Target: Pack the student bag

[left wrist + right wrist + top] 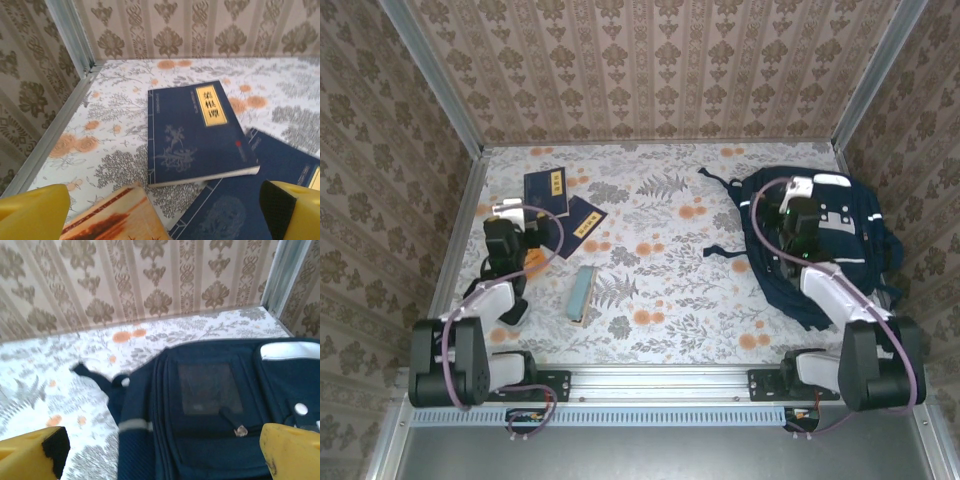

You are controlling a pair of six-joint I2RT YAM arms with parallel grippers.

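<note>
Since the loose items lie at the left of the table (670, 250), the left gripper (162, 217) hangs low over them with its fingers (30, 210) spread wide. An orange-covered book (117, 215) sits between them and is probably the first pick. Just beyond lies a navy booklet (195, 132), its corner overlapping a second booklet (265, 185). A teal case (583, 288) rests mid-table. At the right the student bag (875, 250) lies flat (no opening shows), and the right gripper (162, 455) hovers over it, fingers (292, 452) equally wide and empty, likely placed to open it before anything goes in.
</note>
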